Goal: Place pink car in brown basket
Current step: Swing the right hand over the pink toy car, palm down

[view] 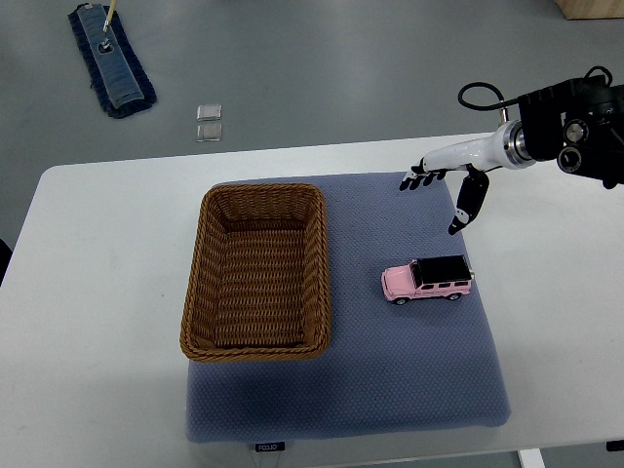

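Pink car point(427, 281) is sitting on the blue mat point(390, 380), just right of the brown basket point(255, 271). Right hand point(444, 187) is hanging above it, open and empty, reaching. Next it needs to come down and grab.

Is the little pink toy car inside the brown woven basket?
No, the pink toy car with a black roof sits on the blue mat, to the right of the empty brown woven basket.
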Controlling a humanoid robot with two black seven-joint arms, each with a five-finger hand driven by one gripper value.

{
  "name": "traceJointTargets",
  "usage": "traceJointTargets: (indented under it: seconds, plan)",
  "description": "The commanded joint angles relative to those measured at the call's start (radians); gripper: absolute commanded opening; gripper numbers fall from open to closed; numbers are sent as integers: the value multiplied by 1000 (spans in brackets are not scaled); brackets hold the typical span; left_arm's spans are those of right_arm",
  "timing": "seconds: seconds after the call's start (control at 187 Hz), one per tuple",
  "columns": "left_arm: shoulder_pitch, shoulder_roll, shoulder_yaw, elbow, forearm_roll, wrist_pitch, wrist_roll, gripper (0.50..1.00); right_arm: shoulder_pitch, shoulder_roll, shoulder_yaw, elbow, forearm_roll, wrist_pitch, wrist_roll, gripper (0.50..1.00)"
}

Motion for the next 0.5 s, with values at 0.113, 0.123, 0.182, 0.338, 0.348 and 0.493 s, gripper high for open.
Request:
traceJointTargets:
  seconds: [0.113, 0.123, 0.182, 0.338, 0.348, 0.493]
  plan:
    - [0, 0, 0, 0, 0, 0, 0, 1000, 18, 9, -27, 28, 4, 137, 1, 907]
    - [0, 0, 0, 0, 0, 0, 0, 1000, 21, 9, -24, 28, 5, 144, 1, 907]
    - [0, 0, 0, 0, 0, 0, 0, 1000, 27, 15, -21, 33, 16, 168, 0, 907]
    - [0, 0, 0, 0, 0, 0, 0, 1000, 28, 10, -29, 23, 176, 164, -45, 905]
    - [0, 0, 0, 0, 0, 0, 0, 1000, 28, 10, -32, 23, 188, 163, -53, 905]
    - [0, 0, 0, 0, 0, 0, 0, 1000, 22, 0, -38, 23, 248, 122, -172, 879]
